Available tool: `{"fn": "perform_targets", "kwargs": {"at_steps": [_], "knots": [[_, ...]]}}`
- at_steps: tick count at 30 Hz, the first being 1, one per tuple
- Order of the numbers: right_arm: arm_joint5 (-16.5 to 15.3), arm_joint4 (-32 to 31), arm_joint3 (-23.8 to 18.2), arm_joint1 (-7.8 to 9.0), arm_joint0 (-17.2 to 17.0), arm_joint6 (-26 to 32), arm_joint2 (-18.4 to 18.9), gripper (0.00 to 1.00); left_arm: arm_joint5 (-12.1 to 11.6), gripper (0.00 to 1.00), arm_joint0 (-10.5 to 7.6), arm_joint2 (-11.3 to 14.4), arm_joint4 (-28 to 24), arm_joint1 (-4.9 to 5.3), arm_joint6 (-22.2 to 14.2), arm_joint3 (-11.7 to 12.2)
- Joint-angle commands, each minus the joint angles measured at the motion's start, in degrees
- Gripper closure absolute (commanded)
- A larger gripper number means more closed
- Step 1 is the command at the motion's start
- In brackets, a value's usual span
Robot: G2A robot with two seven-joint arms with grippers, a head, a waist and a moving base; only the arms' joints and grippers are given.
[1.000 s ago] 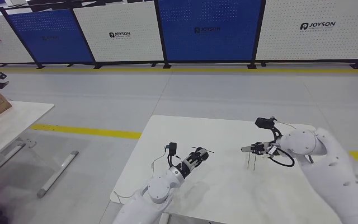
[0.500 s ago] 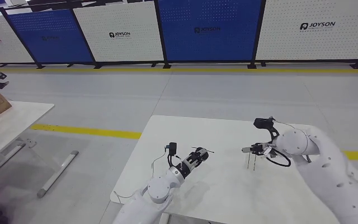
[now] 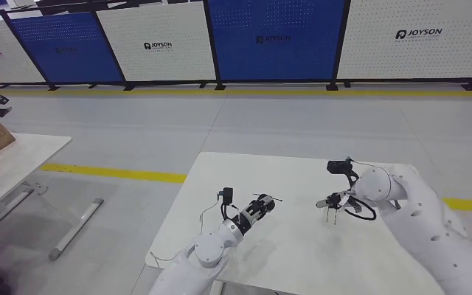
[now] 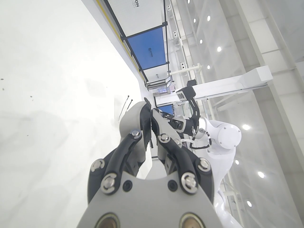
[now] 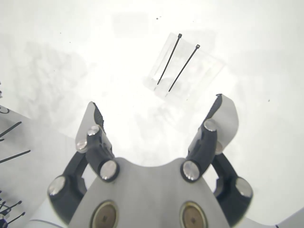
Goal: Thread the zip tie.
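Note:
Two black zip ties (image 5: 169, 59) (image 5: 184, 68) lie side by side on a clear plate (image 5: 206, 69) on the white table (image 3: 295, 251). My right gripper (image 5: 156, 102) hangs open just short of them, nothing between its fingers; from above it (image 3: 329, 200) hovers over the zip ties (image 3: 331, 214). My left gripper (image 4: 149, 112) is shut at the table's left middle (image 3: 264, 203). A thin dark strand pokes out beside its tip in the top view; I cannot tell if it is gripped. The left wrist view has the ties (image 4: 125, 105) far off.
The table's near edge runs close behind the left arm. Blue and white pegboard panels (image 3: 276, 40) stand far back across the floor. Another white table (image 3: 29, 155) stands at the far left.
The right arm has shifted a little to the left and its gripper has dipped slightly over the zip ties. The left arm has kept still.

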Motion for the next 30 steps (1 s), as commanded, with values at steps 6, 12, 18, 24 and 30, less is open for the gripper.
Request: {"fn": "perform_targets", "kwargs": {"at_steps": [6,12,18,24,30], "knots": [[3.98,1.14,2.46,-0.36,-0.69,-2.01,0.95,0.41,0.00,1.00,0.00,0.00,0.00,0.00,0.00,0.00],[5.34,1.20,5.52,-1.44,0.75,-1.66,-0.50,0.55,0.00,1.00,0.00,0.00,0.00,0.00,0.00,0.00],[6.07,1.19,9.09,-2.67,2.20,-1.57,-1.84,0.58,0.00,1.00,0.00,0.00,0.00,0.00,0.00,0.00],[6.07,0.73,13.28,-4.06,3.65,-1.65,-3.04,0.60,0.00,1.00,0.00,0.00,0.00,0.00,0.00,0.00],[6.07,0.64,17.75,-5.96,5.38,-2.56,-3.75,0.65,0.00,1.00,0.00,0.00,0.00,0.00,0.00,0.00]]}}
